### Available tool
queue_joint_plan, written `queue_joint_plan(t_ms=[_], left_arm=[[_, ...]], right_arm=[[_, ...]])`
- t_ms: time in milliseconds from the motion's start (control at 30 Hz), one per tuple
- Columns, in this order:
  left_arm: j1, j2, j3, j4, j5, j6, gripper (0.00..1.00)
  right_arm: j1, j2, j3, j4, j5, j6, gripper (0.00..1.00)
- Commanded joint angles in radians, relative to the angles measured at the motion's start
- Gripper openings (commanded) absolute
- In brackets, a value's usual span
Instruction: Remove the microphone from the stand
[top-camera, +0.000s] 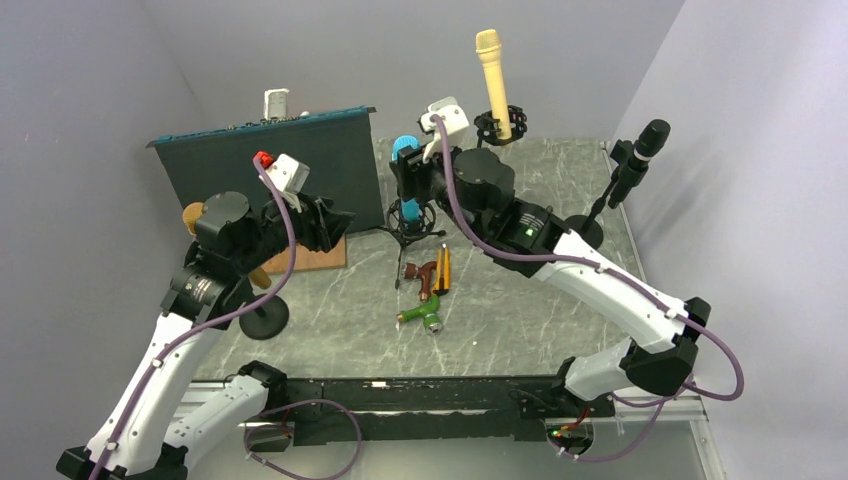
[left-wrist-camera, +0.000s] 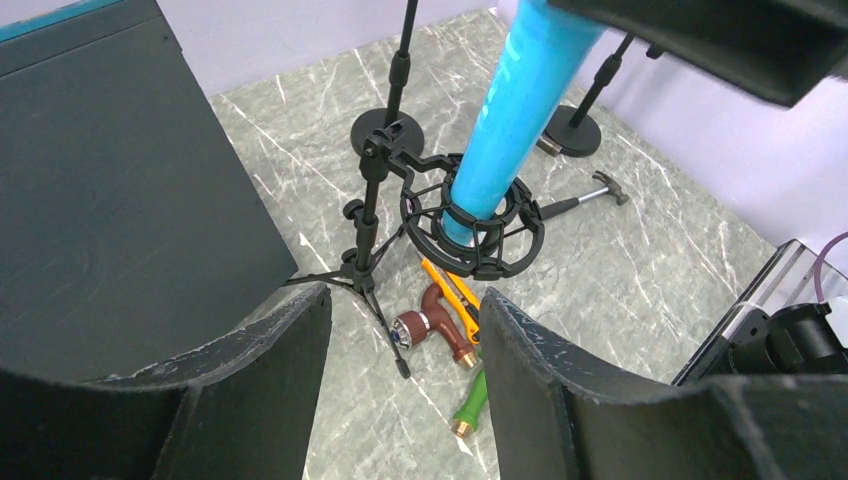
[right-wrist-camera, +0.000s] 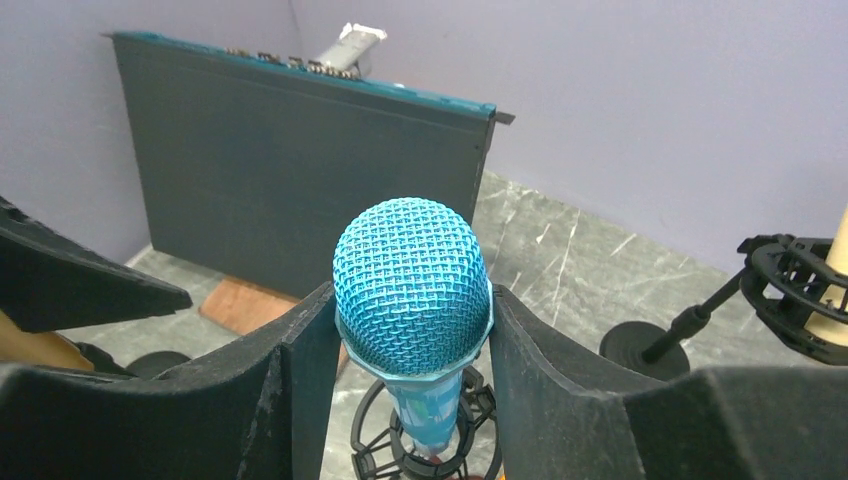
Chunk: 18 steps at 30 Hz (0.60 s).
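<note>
A blue microphone (top-camera: 405, 148) stands tilted in the black shock mount (top-camera: 411, 215) of a small tripod stand (left-wrist-camera: 365, 230) at the table's middle. Its lower end sits inside the mount ring (left-wrist-camera: 470, 225). My right gripper (right-wrist-camera: 412, 320) is shut on the microphone (right-wrist-camera: 412, 285), with both pads against its sides just below the mesh head, as the top view also shows (top-camera: 408, 170). My left gripper (left-wrist-camera: 405, 340) is open and empty. It hovers to the left of the stand, a little short of the tripod legs (top-camera: 340, 222).
A cream microphone (top-camera: 492, 75) on a stand is at the back and a black one (top-camera: 640, 155) at the right. A dark panel (top-camera: 270, 165) stands at the back left. A brown nozzle (top-camera: 425, 275), yellow knife (top-camera: 443, 268) and green nozzle (top-camera: 422, 317) lie before the stand.
</note>
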Motion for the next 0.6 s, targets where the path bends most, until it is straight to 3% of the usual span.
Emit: queue_joint_plan(t_ms=[0,567], left_arm=[[-0.003,-0.003,0.004,0.036,0.013,-0.005,0.6],[-0.003,0.009,0.004,0.038,0.022,-0.009,0.6]], right_arm=[[0.004,-0.069,0.062,0.091,-0.061,0.006,0.0],[0.003,-0.068,0.235,0.112,-0.072,-0.058,0.0]])
